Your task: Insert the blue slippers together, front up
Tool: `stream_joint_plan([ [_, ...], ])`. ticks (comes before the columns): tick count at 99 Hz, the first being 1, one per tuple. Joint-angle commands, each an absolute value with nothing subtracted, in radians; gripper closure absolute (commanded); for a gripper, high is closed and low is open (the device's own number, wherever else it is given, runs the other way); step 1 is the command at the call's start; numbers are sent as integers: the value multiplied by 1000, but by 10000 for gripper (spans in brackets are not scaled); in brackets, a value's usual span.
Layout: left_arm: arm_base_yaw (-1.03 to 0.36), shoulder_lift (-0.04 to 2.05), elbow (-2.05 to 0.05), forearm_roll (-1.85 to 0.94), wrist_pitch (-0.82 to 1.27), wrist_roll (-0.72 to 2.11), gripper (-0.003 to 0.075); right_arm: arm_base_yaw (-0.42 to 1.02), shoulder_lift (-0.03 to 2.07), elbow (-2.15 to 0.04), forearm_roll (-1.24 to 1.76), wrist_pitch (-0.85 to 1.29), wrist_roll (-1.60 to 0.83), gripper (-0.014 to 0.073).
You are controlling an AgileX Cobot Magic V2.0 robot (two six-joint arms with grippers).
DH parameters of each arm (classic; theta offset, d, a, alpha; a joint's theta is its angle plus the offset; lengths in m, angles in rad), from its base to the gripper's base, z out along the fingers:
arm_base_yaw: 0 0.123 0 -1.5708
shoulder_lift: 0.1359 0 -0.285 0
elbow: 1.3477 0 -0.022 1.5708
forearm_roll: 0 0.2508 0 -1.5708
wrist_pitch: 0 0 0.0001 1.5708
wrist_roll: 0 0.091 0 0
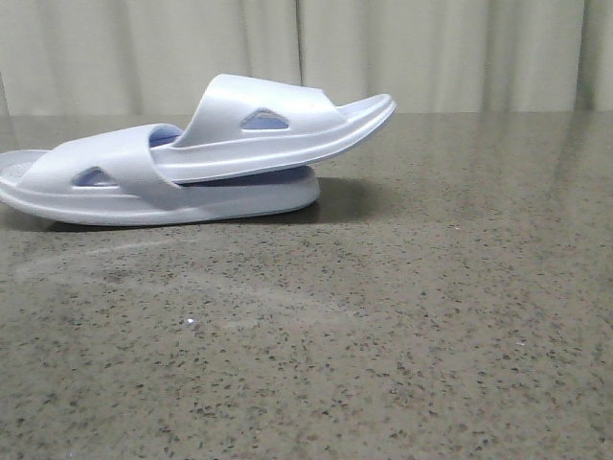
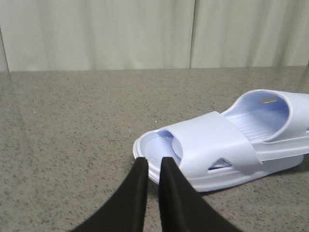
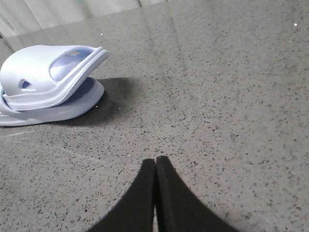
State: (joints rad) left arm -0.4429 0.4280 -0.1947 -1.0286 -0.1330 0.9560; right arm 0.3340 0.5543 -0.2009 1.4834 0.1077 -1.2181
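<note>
Nearest to the robot, the right gripper [image 3: 155, 166] has its two black fingers pressed together with nothing between them. It hangs over bare speckled table [image 1: 402, 335], well apart from the shoes.

A bit farther out, the left gripper [image 2: 153, 166] has its fingers almost together, with a thin gap, and it holds nothing. Its tips sit just beside the toe end of the lower slipper [image 2: 203, 164], not touching as far as the picture shows.

Farther back on the left side of the table lie the blue slippers [image 1: 192, 163]. The upper slipper [image 1: 278, 125] is pushed under the strap of the lower one, and its toe end tilts up to the right. So the tucking-in step looks done, or nearly done. The next move is probably just to pull both arms away without bumping the pair.

The toe of the lower slipper is cut off at the left edge of the front view. How deep the upper slipper goes under the strap is hidden. Behind everything hangs a pale curtain [image 1: 431, 48].
</note>
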Motion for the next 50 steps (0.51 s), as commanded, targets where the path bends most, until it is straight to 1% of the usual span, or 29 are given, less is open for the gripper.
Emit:
stream_joint_plan([
  [1,-369,397,-189,-560,-144,529,705,334,553,-226,1491,108,-1229,683],
  [3,-343,382,-175,-488,-137,459,705,334,553,-226,1491,108,-1229,683],
  [8,-282,339,-140,-186,-94,164,705,334,553,-226,1491,108,-1229,683],
  [11,-243,303,-122,-54,-67,24,705,334,553,-226,1491,108,-1229,683],
  [15,-208,267,-94,78,-31,-127,705,334,553,-226,1491,108,-1229,683],
  [18,-178,232,-75,107,-16,-174,705,334,553,-226,1491,108,-1229,683],
  [30,-110,132,18,66,-31,-181,705,334,553,-226,1491,108,-1229,683],
  [33,-99,109,14,51,58,-178,705,334,553,-226,1491,108,-1229,683],
  [37,-87,83,13,44,89,-169,705,334,553,-226,1491,108,-1229,683],
  [50,-84,55,14,-39,111,-15,705,334,555,-226,1491,108,-1229,683],
])
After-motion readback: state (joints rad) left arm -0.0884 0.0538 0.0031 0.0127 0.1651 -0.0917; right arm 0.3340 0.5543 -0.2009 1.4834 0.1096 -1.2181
